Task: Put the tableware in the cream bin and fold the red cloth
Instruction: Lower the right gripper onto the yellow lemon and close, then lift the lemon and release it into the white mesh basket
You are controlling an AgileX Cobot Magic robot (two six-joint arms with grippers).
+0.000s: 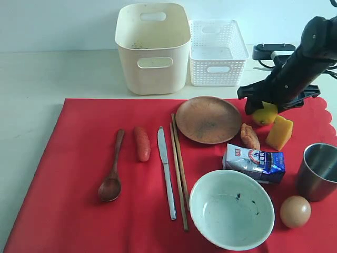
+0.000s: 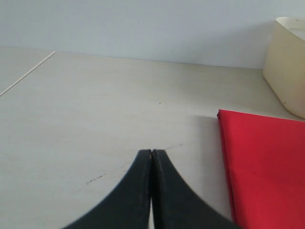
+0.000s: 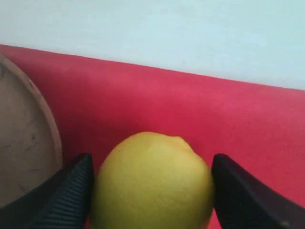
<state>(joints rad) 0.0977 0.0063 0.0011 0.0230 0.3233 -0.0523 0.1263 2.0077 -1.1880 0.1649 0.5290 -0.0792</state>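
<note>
Your right end effector (image 3: 151, 162) is released. Its fingers stand spread wide, one on each side of the yellow fruit (image 1: 265, 114), which sits on the red cloth (image 1: 68, 174) near the table's right edge. The pads lie right beside the fruit's skin, and you cannot tell whether they touch it.

Your left end effector (image 2: 151, 152) is clenched with nothing between the fingers. It hangs over the bare table (image 2: 95, 109), just off the cloth's left edge.

The cloth lies spread flat and unfolded over most of the table, and all the tableware rests on it. The round brown plate (image 1: 208, 120) is just beside the fruit. Toward the left edge lie the wooden spoon (image 1: 114, 167), then the steel knife (image 1: 166, 171), then the chopsticks (image 1: 179, 168) touching the plate's rim. These run side by side, with a red sausage-like piece (image 1: 141, 143) between spoon and knife. The pale bowl (image 1: 226, 211) sits at the near edge and the steel cup (image 1: 318, 171) at the right edge. The milk carton (image 1: 255, 162) lies between them and the egg (image 1: 295, 211) is beside the bowl.

The cream bin (image 1: 152, 81) stands off the cloth by the table's far edge, touching the white lattice basket (image 1: 202, 74).
</note>
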